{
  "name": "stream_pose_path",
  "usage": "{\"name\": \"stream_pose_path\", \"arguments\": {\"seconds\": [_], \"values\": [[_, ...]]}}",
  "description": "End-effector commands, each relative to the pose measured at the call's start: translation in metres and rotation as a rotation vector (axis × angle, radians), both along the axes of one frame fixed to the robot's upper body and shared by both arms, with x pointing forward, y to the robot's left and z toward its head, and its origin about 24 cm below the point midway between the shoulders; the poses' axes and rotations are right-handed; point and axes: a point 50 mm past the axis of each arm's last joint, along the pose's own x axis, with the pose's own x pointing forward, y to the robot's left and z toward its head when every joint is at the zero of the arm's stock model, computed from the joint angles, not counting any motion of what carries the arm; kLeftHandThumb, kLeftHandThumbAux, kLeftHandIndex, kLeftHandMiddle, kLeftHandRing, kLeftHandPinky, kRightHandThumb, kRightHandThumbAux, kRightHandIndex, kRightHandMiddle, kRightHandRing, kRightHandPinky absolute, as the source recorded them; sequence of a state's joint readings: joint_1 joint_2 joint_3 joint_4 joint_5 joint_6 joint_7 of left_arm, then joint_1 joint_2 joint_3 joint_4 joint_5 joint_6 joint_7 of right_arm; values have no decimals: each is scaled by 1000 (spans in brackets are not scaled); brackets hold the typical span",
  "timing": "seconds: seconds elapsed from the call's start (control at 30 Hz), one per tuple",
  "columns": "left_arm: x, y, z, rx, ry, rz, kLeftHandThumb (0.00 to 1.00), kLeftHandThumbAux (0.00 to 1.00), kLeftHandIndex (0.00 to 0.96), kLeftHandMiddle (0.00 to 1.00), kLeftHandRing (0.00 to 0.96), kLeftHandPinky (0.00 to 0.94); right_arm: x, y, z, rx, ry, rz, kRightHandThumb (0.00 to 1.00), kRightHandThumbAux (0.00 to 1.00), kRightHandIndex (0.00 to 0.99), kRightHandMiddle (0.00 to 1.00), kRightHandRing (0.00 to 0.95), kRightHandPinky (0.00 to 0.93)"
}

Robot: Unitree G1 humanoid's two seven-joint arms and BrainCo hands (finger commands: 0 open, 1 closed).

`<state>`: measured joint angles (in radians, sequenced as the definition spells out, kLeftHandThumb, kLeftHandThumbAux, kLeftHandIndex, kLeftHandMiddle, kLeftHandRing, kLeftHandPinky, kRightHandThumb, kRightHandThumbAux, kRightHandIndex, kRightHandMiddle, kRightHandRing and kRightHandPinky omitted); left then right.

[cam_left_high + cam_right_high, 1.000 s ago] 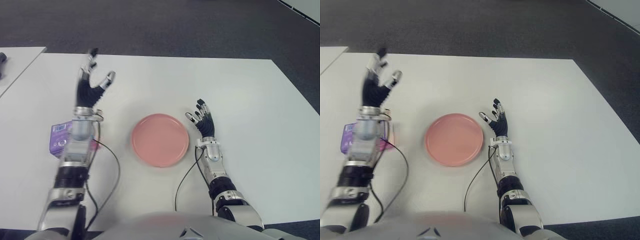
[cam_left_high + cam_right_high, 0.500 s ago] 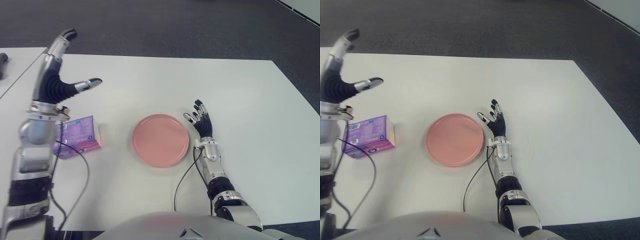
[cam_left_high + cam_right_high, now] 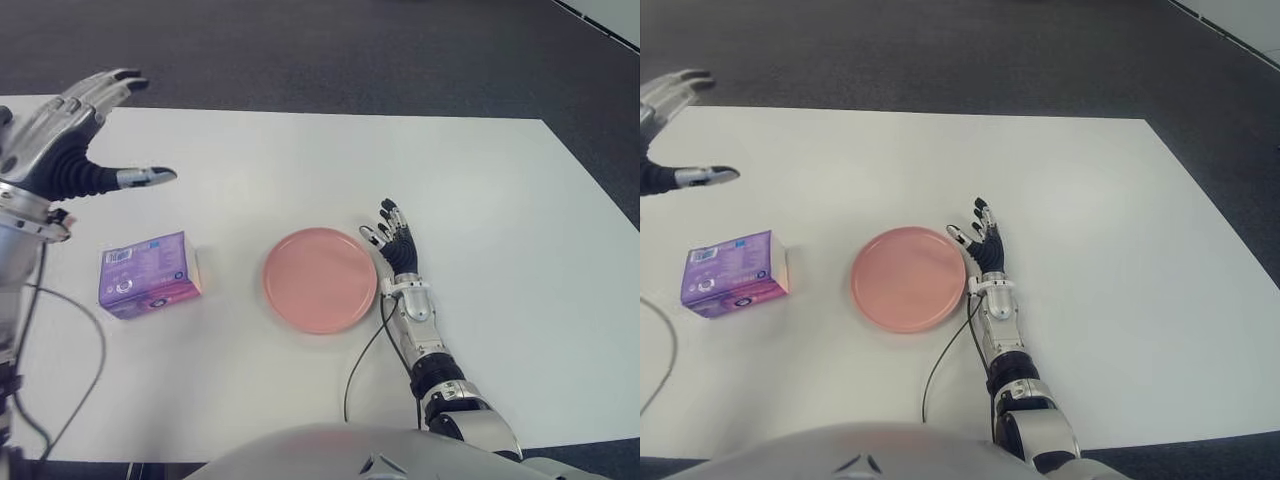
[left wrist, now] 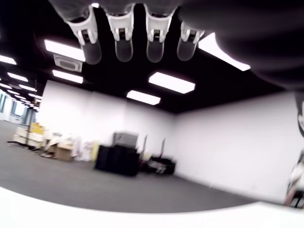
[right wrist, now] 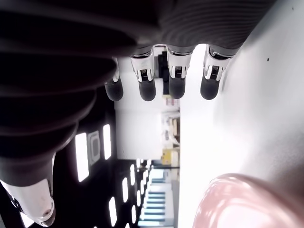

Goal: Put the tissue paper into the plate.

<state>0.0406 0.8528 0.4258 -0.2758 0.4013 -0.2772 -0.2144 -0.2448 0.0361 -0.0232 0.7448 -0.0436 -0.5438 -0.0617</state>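
Tissue paper [image 3: 150, 274] here is a small purple pack, lying flat on the white table [image 3: 500, 200] toward the robot's left, with a pink band along its near edge and an orange-pink end facing the plate. Its top carries a white label patch at the far left corner and a round emblem nearer the front, but the printing is too small to read, so no brand can be made out. The pink plate [image 3: 320, 279] sits well to the right of the pack, apart from it, round and with nothing in it. The left hand [image 3: 62, 150] is raised above the table's far left corner, beyond the pack and not touching it; its fingers [image 4: 123, 38] are stretched out and spread, the thumb pointing toward the middle of the table, and it holds nothing. Its wrist view shows only four extended fingertips against a room with ceiling lights. The right hand [image 3: 396, 240] shows just beside the plate's right rim, low over the table, with fingers [image 5: 176, 78] relaxed and slightly fanned, nothing in its grasp. Its wrist view shows the plate's rim close by. A thin black cable [image 3: 365, 360] runs along the table from the right wrist toward the robot's body.
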Motion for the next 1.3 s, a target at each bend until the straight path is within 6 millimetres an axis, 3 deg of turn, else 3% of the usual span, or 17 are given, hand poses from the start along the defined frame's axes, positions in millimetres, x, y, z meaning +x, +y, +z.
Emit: {"name": "stream_pose_path", "arguments": {"seconds": [0.03,0.63,1.07,1.3], "values": [[-8,1,-5,122,57,9,151,303,0,0,0,0,-18,-1,-27,10,142,-11,149,652,0,0,0,24],[-34,16,-30,432,569,60,64,264,0,0,0,0,-15,-3,-32,-2,148,0,135,641,0,0,0,30],[-29,20,-68,578,818,68,47,218,0,0,0,0,-14,0,-30,30,135,23,139,626,0,6,4,38],[-24,19,-77,607,868,70,53,211,0,0,0,0,-13,-1,-30,47,143,20,139,643,0,11,9,46]]}}
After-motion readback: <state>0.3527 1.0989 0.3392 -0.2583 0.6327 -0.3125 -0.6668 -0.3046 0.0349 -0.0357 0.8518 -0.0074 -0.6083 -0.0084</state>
